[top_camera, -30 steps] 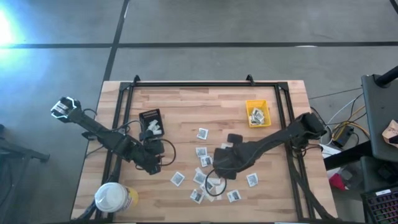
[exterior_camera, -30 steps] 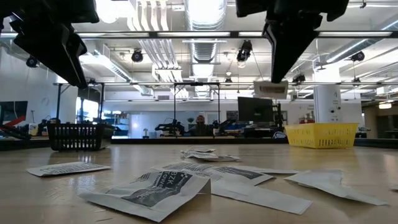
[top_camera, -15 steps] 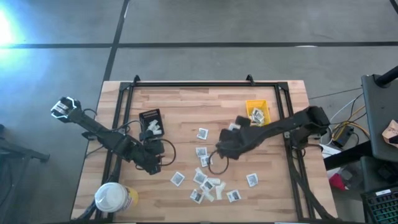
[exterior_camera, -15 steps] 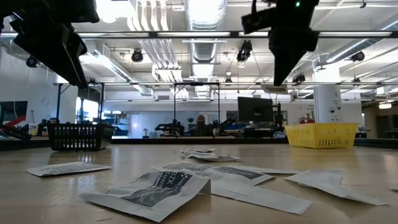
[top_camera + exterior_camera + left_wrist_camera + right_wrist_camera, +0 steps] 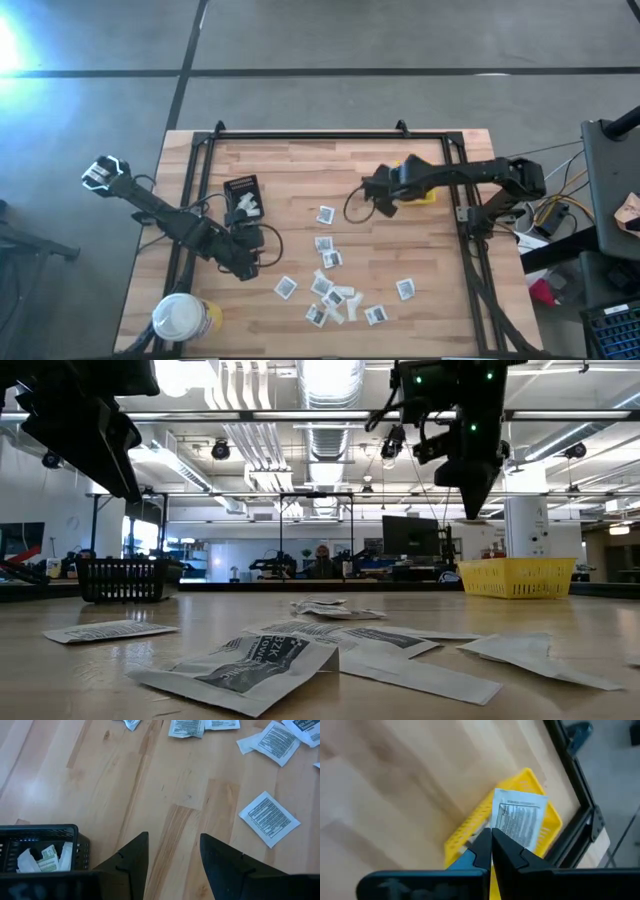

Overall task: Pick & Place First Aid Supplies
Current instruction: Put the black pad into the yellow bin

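Observation:
Several white first aid packets (image 5: pixel 325 275) lie flat and scattered on the wooden table's middle. My right gripper (image 5: pixel 385 200) hangs above the table just left of the yellow bin (image 5: pixel 424 194), shut on one white printed packet (image 5: pixel 517 820). In its wrist view the packet shows in front of the bin (image 5: pixel 470 832). My left gripper (image 5: pixel 245 258) stands open over bare wood near the black tray (image 5: pixel 243 197), with nothing between its fingers (image 5: pixel 172 850). The tray (image 5: pixel 40 847) has a few packets in it. My right gripper pinches the packet between its two fingers at the packet's lower edge (image 5: pixel 499 829). Most of the packet sticks out past the fingertips. The fingers slant downward. The packet is lifted clear of the table, close to the yellow bin.
A round white-lidded yellow tub (image 5: pixel 180 318) stands at the table's near left corner. A black frame (image 5: pixel 310 135) runs along the table's far and side edges. Bare wood lies between the packet cluster and the bin. A person sits far off in the room (image 5: pixel 322 560).
My right gripper, shut throughout, has swung from above the packet cluster toward the table's far right, up to the yellow bin, rolling as it went. The packet it holds has travelled with it, clear of the table. My left arm has kept still.

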Tool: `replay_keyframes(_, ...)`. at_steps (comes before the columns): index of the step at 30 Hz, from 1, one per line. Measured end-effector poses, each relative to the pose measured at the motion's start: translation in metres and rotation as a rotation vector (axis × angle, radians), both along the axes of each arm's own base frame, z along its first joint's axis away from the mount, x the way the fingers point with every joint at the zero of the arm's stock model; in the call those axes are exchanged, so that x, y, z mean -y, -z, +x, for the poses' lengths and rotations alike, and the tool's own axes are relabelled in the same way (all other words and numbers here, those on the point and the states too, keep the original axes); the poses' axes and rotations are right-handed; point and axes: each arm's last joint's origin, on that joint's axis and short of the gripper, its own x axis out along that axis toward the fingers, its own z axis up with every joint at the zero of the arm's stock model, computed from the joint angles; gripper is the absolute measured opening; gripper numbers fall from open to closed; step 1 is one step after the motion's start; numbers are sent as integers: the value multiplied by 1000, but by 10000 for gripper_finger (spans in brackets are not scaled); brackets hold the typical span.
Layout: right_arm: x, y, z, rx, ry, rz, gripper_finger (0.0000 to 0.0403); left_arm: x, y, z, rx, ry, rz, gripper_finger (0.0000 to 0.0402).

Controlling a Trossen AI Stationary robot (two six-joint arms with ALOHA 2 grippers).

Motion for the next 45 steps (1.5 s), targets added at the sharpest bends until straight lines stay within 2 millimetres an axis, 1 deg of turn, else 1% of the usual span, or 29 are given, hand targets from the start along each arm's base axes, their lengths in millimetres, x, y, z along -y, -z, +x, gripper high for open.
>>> replay_keyframes(5,21,3,-17,15,93,6,8,0,0,0,0,5,4,170)
replay_keyframes(8,30,8,-27,32,138,31,8,0,0,0,6,-2,6,170)
replay_keyframes(13,40,22,-39,79,178,110,8,0,0,0,7,-4,5,170)
replay_keyframes(16,43,31,-44,91,186,152,8,0,0,0,12,-13,-2,170)
replay_keyframes(19,44,35,-48,87,191,182,8,0,0,1,17,-24,-10,170)
replay_keyframes(23,46,37,-49,93,196,217,8,1,-1,2,32,-26,-18,170)
replay_keyframes(28,48,38,-50,77,167,227,8,2,-4,6,97,-22,4,170)
replay_keyframes(34,49,42,-48,51,151,234,13,1,-9,11,179,-15,128,170)
replay_keyframes(39,50,46,-46,30,152,232,42,-1,-12,13,217,-18,228,170)
replay_keyframes(43,52,45,-47,18,153,191,72,-1,-13,15,233,-10,249,170)
replay_keyframes(45,52,41,-46,32,151,188,84,-2,-14,16,239,-8,252,170)
